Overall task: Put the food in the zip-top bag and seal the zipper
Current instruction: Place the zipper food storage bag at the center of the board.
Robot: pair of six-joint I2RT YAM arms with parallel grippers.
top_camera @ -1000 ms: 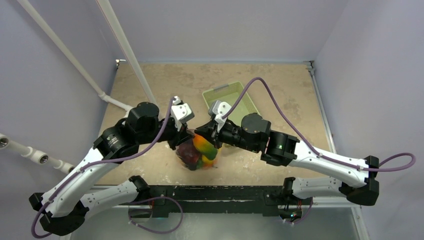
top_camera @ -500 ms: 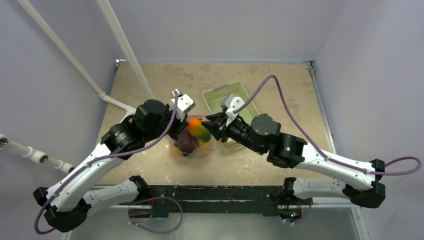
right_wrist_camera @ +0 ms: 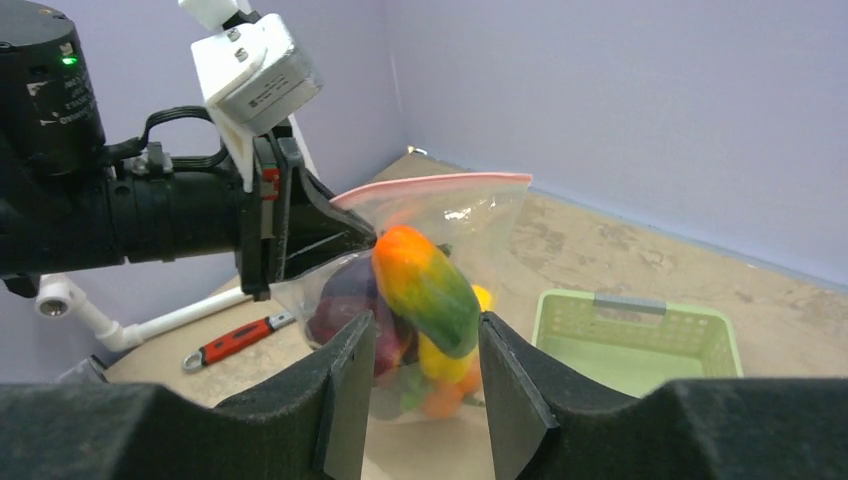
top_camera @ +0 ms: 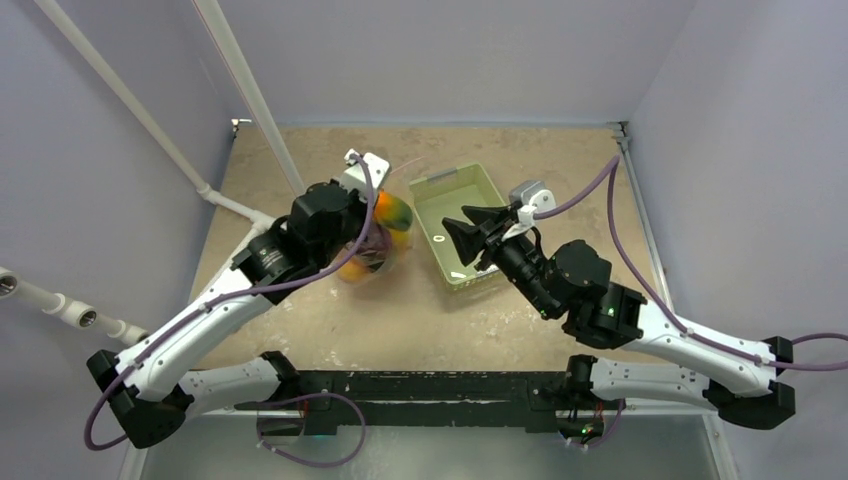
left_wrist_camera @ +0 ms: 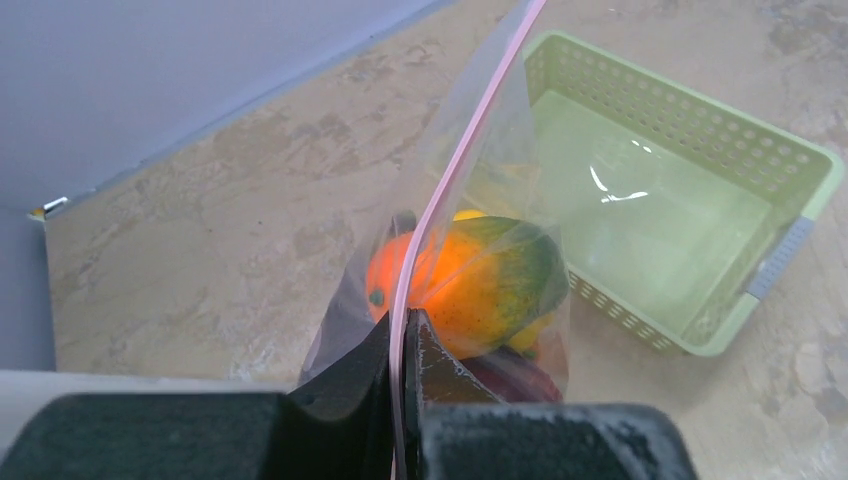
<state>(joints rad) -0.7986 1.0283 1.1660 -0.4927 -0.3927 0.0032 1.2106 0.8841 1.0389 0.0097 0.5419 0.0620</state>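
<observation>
Since a second ago, the left arm has carried the zip-top bag (right_wrist_camera: pixel 450 215) away from the near edge to just left of the basket (left_wrist_camera: pixel 790 170), and the right arm has backed off. Left gripper (left_wrist_camera: pixel 403 335) is clamped on the zipper (left_wrist_camera: pixel 455 165); the bag hangs from it with the food (left_wrist_camera: pixel 470 285) inside. Right gripper (right_wrist_camera: pixel 420 350) has its jaws apart, holds nothing and is levelled at the bag. Step judged: sealing. The strip looks flat; any gap needs a pinch run along it.
</observation>
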